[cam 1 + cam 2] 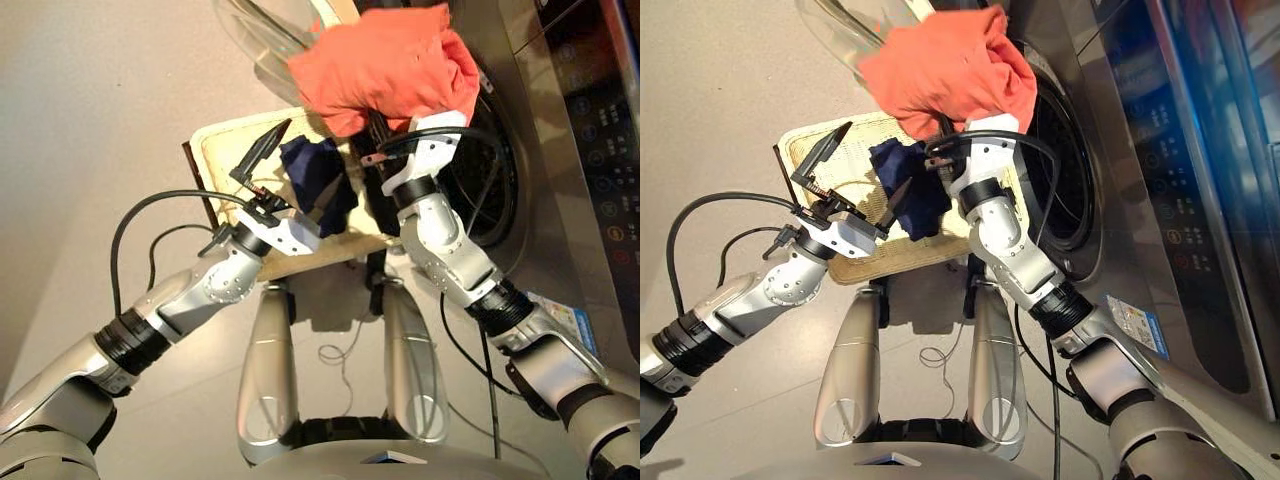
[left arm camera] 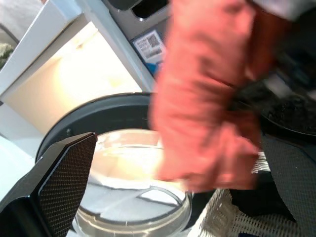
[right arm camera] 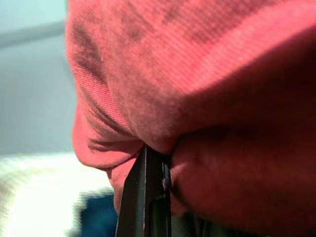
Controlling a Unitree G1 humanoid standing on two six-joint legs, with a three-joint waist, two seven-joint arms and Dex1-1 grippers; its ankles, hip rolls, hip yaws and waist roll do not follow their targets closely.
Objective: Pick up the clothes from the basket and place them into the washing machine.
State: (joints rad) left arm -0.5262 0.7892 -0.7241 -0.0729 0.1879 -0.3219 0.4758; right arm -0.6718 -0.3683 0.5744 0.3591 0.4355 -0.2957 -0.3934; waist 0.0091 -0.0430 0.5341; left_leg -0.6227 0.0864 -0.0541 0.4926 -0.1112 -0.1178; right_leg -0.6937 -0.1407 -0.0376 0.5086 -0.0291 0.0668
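Observation:
My right gripper point(image 1: 378, 128) is shut on the orange-red garment point(image 1: 385, 65), which hangs bunched above the basket's far end, just in front of the washing machine's round opening point(image 1: 1065, 180). The cloth hides most of that gripper; in the right wrist view a dark finger point(image 3: 145, 197) pinches into the cloth point(image 3: 197, 74). A navy blue garment point(image 1: 910, 185) lies in the cream-white wicker basket point(image 1: 225, 145). My left gripper point(image 1: 878, 155) hovers open over the basket, one finger by the navy garment, holding nothing.
The washing machine's glass-bowl door point(image 1: 260, 40) stands swung open beyond the basket, to the left of the opening. The machine's dark grey front and control panel point(image 1: 600, 130) fill the right side. Pale floor point(image 1: 90, 120) lies to the left.

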